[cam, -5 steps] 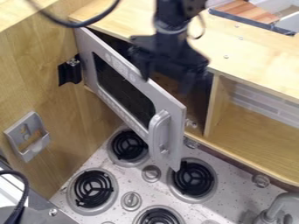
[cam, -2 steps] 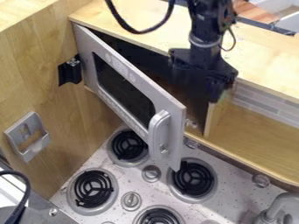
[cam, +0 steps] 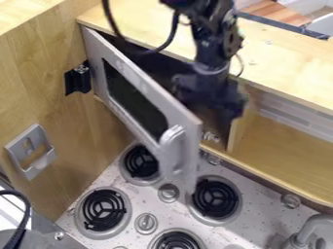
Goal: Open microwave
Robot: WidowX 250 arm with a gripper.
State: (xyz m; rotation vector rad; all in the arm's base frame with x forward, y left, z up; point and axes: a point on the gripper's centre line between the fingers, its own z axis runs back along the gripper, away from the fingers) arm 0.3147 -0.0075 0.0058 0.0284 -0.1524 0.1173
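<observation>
Door (cam: 139, 104), one, rectangular, silver and dark-windowed, stands open above the far corner of the speckled grey surface (cam: 253, 231); four round black coil burners (cam: 214, 198) sit below; one black hand (cam: 229, 109) hangs behind it, released or clenched I cannot tell.

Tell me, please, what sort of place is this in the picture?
It looks like a toy kitchen: there is a stovetop with black coil burners, a microwave door standing partly open, and a faucet.
</observation>
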